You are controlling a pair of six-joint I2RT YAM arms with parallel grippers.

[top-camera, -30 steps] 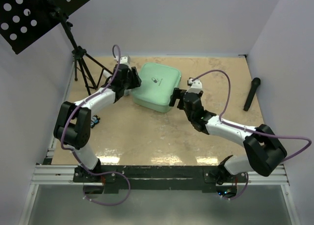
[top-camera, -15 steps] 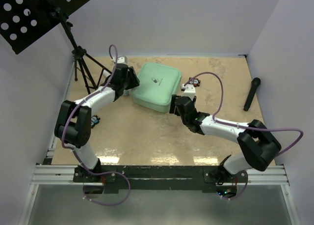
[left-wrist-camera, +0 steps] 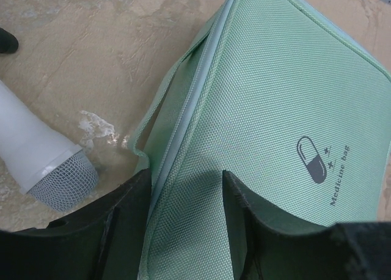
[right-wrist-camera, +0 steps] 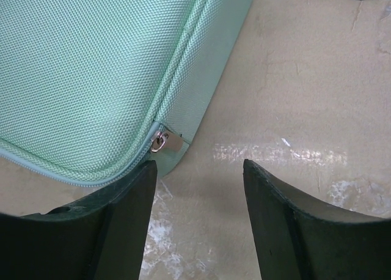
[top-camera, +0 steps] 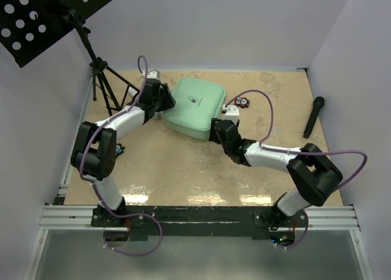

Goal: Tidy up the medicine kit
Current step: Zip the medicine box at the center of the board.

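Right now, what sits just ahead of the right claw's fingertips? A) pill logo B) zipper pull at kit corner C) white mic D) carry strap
B: the right wrist view shows the metal zipper pull at the corner of the medicine kit, just ahead of the open right claw.

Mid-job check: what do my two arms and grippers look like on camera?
The left arm and right arm have white links with bulky black joints; a purple cable loops along each. The left gripper and right gripper have matte black, blunt fingers.
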